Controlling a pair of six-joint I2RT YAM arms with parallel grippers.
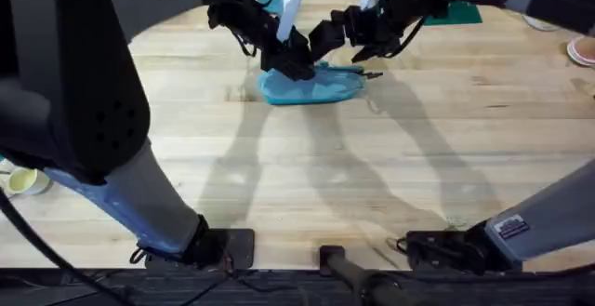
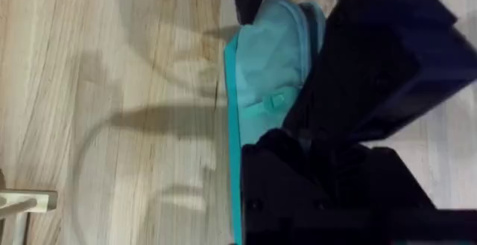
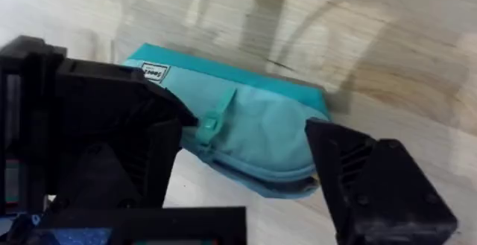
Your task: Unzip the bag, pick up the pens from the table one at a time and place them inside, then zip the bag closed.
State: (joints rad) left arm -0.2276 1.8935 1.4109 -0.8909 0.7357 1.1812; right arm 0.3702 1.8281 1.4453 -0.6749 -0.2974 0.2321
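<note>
The light teal bag (image 1: 316,87) lies on the wooden table (image 1: 307,176) at the far middle. My left gripper (image 1: 290,62) sits on the bag's left part, and in the left wrist view its black fingers (image 2: 313,185) press against the bag (image 2: 272,51), seemingly shut on the fabric. My right gripper (image 1: 364,38) hovers over the bag's right end. In the right wrist view it (image 3: 246,170) is open, with the bag (image 3: 261,133) and its small pull tab (image 3: 211,123) between the fingers. The pens are out of view.
A green mat (image 1: 456,13) lies at the back right and a pink-rimmed dish (image 1: 582,50) at the right edge. A pale cup (image 1: 20,180) stands at the left edge. Bare wood stretches in front of the bag.
</note>
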